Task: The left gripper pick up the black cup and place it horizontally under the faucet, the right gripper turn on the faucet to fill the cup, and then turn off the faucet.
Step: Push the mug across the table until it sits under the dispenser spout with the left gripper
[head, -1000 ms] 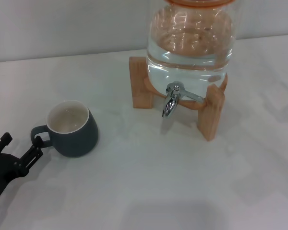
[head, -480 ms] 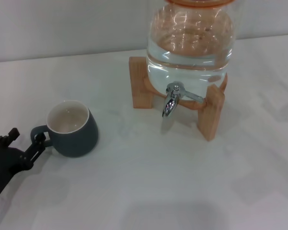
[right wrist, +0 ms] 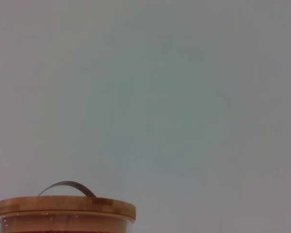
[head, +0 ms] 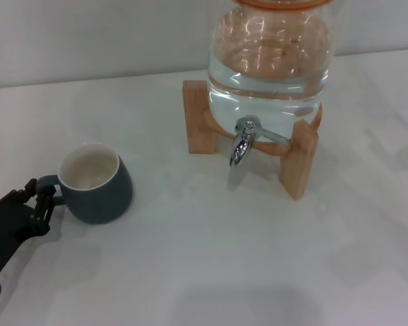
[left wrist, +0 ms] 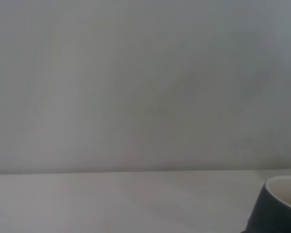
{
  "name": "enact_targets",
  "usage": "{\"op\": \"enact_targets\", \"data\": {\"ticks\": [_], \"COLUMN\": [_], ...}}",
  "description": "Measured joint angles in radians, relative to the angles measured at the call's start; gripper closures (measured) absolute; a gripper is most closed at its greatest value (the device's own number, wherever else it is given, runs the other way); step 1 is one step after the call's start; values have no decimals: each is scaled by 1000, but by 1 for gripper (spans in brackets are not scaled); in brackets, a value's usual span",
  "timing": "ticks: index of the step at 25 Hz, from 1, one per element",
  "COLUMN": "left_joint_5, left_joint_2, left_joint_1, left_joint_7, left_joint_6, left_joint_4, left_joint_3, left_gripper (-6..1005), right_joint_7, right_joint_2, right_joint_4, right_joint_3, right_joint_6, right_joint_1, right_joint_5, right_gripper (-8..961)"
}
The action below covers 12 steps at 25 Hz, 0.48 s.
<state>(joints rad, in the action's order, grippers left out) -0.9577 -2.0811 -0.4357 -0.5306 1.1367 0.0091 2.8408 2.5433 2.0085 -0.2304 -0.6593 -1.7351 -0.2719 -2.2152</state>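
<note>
The black cup stands upright on the white table at the left, cream inside showing, its loop handle pointing left. My left gripper, black and hand-like, is at the handle with its fingers partly closed around it. An edge of the cup also shows in the left wrist view. The chrome faucet hangs from the front of the clear glass jar, spout down, with no water running. It is well to the right of the cup. My right gripper is out of view.
The jar sits on a wooden stand whose legs flank the faucet. Its wooden lid with a metal handle shows in the right wrist view. The white table spreads in front, with a pale wall behind.
My left gripper moved up to the cup's handle and its fingers partly closed around it. The cup shifted slightly left toward the hand.
</note>
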Motion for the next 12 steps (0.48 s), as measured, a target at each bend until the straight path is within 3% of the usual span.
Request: {"op": "enact_targets", "data": {"ticks": [12], "left_joint_5": [-9], "left_joint_2": [0], "left_joint_1": [-6], "left_joint_7": [-12], "left_joint_6": [28], "left_joint_4": [0], "left_joint_3": [-9], "left_gripper": [843], "right_joint_7": [0], "right_joint_2": [1], "right_joint_4": [6], "right_joint_3": [0], "right_joint_6": [-1], "right_joint_1": [1], "right_joint_5": [3], "right_gripper": [179]}}
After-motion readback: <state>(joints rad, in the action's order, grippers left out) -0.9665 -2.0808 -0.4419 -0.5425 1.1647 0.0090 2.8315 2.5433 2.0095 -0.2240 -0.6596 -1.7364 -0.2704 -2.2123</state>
